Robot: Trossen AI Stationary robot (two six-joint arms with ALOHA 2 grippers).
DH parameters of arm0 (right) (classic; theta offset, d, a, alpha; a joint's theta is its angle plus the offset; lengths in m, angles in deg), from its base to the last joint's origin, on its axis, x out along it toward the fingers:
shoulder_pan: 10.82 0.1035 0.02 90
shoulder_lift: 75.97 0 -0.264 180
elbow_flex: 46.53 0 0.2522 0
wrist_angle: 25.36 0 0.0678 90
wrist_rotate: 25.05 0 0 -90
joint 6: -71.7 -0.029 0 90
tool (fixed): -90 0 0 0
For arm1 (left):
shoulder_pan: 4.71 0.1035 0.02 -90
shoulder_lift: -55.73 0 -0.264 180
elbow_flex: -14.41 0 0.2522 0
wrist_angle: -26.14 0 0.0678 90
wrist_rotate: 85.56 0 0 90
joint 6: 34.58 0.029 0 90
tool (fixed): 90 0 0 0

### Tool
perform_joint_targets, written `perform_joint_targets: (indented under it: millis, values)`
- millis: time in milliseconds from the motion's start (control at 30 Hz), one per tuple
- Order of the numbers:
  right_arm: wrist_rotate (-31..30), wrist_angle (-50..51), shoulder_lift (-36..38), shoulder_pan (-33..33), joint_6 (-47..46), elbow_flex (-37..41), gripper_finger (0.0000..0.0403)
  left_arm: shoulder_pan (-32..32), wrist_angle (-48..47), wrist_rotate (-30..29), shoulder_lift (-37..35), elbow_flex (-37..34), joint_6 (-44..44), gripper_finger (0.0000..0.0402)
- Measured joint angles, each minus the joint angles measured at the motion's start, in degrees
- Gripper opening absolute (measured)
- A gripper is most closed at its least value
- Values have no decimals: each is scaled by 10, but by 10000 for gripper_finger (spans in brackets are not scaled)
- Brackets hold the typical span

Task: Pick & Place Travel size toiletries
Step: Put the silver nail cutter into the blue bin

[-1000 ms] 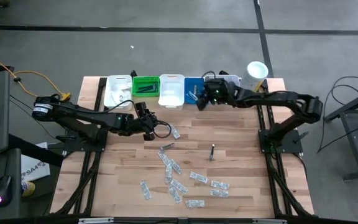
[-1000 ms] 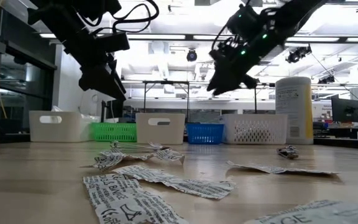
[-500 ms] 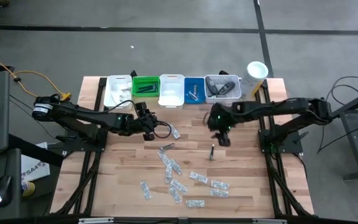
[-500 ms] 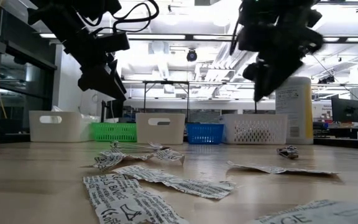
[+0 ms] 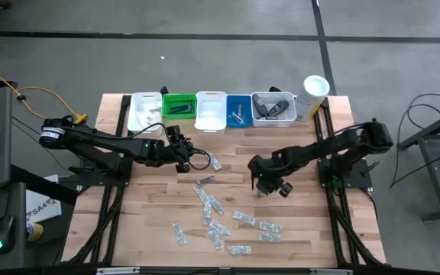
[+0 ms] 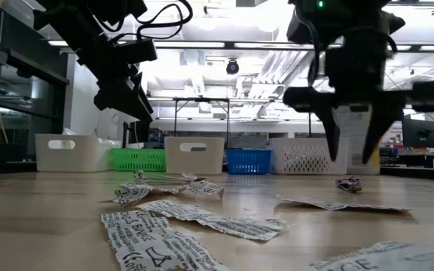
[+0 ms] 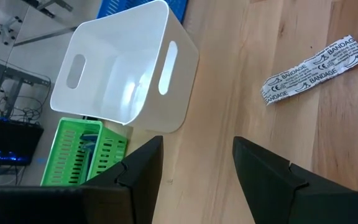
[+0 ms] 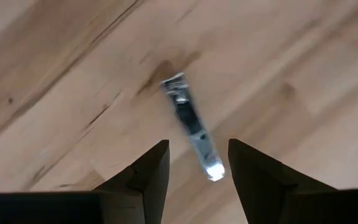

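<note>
Your right tool (image 8: 194, 163) hangs released above the small silvery tube (image 8: 192, 126), at the bench (image 5: 304, 221) centre's 3 o'clock. Lower straight, one finger each side, then clench. Left tool (image 7: 194, 163) waits released.

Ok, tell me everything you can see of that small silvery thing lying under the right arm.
The silvery thing is slim and elongated, metallic-looking, with a bright glint at one end and a darker middle. It lies flat on the bare wooden table, apart from the bandage strips. The right gripper hangs just above it, open, with one of its dark fingers to each side; nothing touches it. From table level it shows as a small dark shape. What it is exactly cannot be told.
</note>
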Motion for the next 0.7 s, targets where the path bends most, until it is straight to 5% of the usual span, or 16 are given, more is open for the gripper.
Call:
perform_joint_targets:
  millis: [500, 700]
  values:
    - [-11, -41, -73, 20, 81, -1, 156, 0, 0, 0, 0, 0, -15, 190]
    - [11, -37, -78, 19, 76, -2, 115, 0, -2, 0, 0, 0, -15, 190]
